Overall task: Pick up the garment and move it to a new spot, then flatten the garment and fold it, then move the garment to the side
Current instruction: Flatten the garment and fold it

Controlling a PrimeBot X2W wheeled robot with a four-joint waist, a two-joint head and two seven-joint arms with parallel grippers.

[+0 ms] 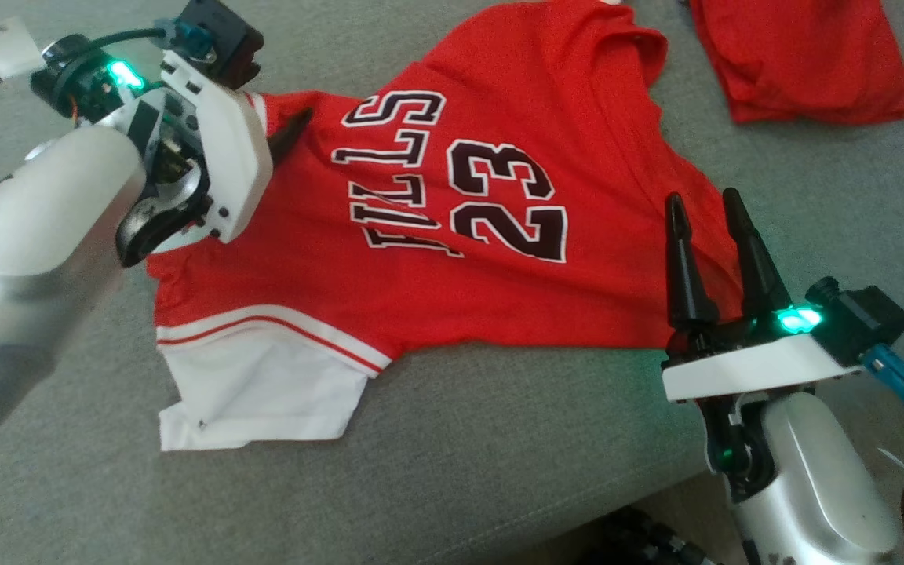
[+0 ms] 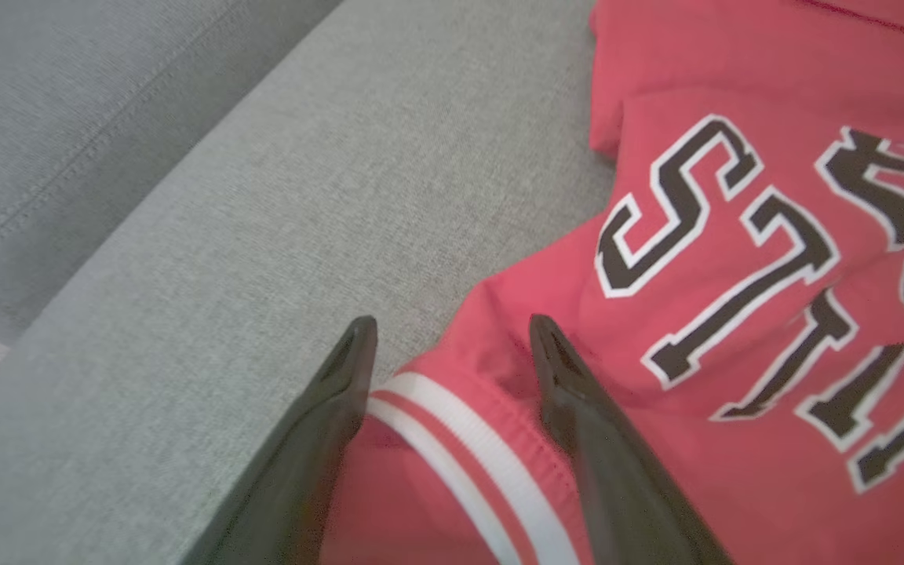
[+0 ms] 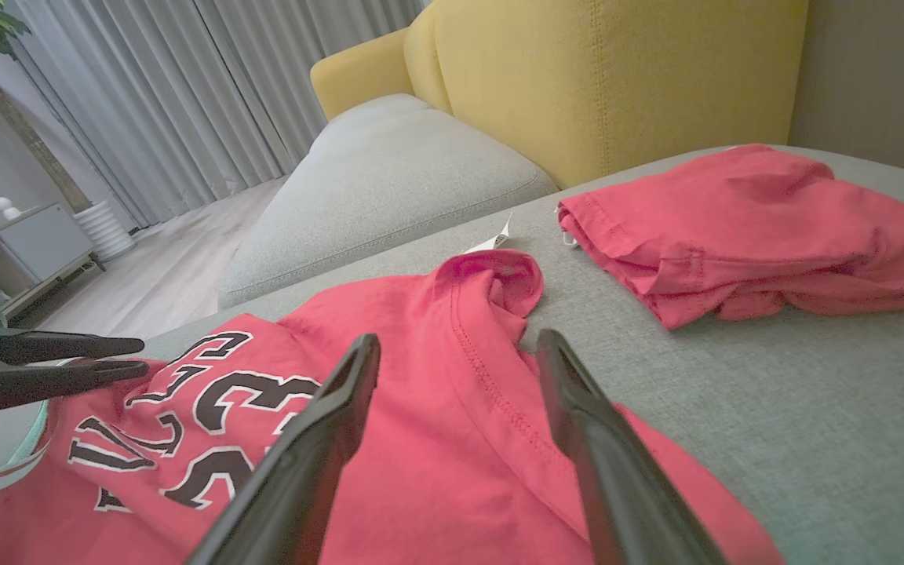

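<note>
A red jersey (image 1: 436, 235) printed with black letters and the number 23 lies spread, a little rumpled, across the middle of a grey sofa cushion (image 1: 499, 439). A white part (image 1: 256, 392) of it, set off by a red and white stripe, points toward 7 o'clock in the head view. The left gripper (image 2: 452, 333) sits at 10 o'clock from the number. Its two fingers are spread wide, with the striped trim at the jersey's edge lying between them. The cloth is not pinched, and whether the tips touch it cannot be told. The right gripper (image 1: 703, 200) stands at 4 o'clock from the number, fingers pointing toward 12 o'clock and parted. It hangs over the jersey's near right edge and grips nothing. In the right wrist view the bottom hem lies just beyond its tips at 12 o'clock. A second red garment (image 1: 801, 59), loosely folded, rests on the same cushion at 1 o'clock, apart from the jersey. Behind it the right wrist view shows a yellow backrest (image 3: 617, 78) and grey curtains (image 3: 185, 94).
</note>
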